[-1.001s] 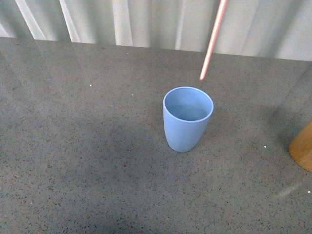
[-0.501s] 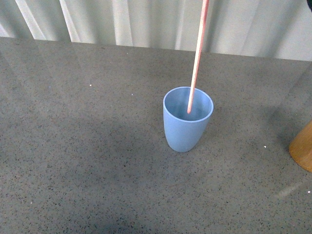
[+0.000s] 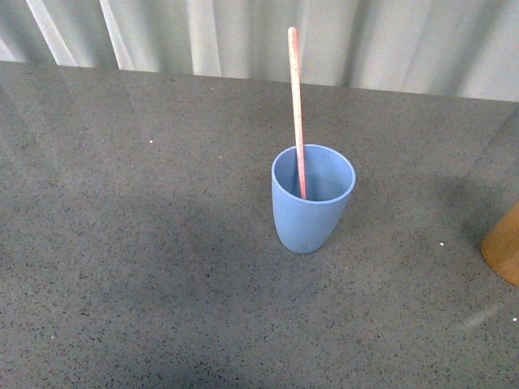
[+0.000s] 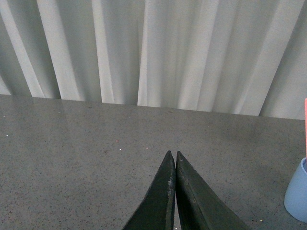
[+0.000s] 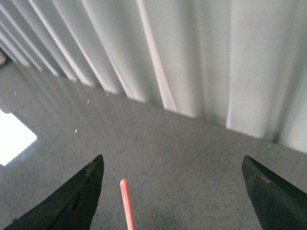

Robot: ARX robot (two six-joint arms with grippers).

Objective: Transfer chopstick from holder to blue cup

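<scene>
- No text, label, brand, number or sign can be read in any of the three views.
- The blue cup (image 3: 312, 212) shows only a plain surface, with no print on it.
- The chopstick (image 3: 297, 105) is plain pink-red along all its visible length.
- The small part of the wooden holder (image 3: 504, 247) at the picture's edge has no mark that can be read.
</scene>
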